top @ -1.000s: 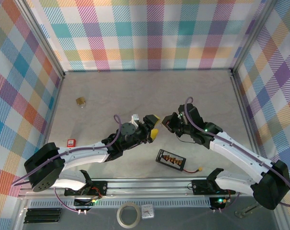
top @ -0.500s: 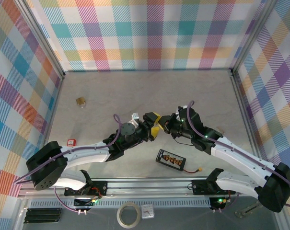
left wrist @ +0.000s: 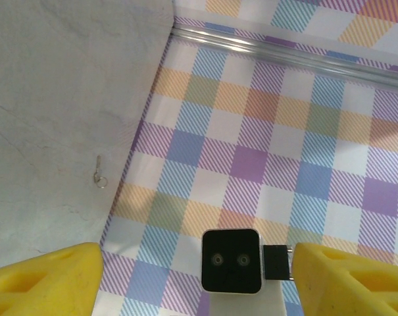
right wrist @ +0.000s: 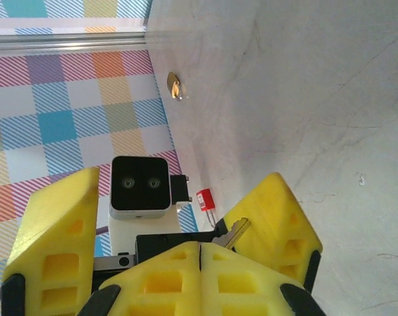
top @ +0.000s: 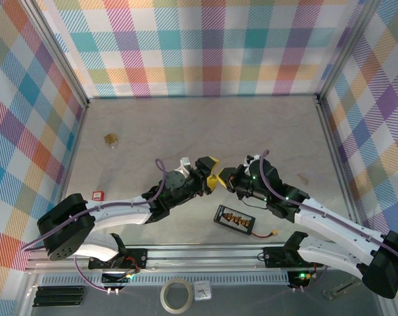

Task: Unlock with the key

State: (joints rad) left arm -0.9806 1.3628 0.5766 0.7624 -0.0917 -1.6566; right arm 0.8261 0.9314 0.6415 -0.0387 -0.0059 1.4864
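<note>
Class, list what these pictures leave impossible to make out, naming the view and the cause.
- The key: right wrist view, mostly hidden behind the shut fingers of the right gripper.
- The padlock: top view, too small to show its keyhole or shackle state.
- The fingers of the left gripper: left wrist view, cut off by the bottom edge.
- A small metal piece: left wrist view, too small to identify.

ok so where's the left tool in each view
top external: left tool at centre, fingers spread, facing the right tool.
left wrist: left tool at the bottom edge, yellow fingers in both corners.
right wrist: left tool lower centre, yellow fingers either side of its wrist camera.
shared landmark: the plaid wall.
</note>
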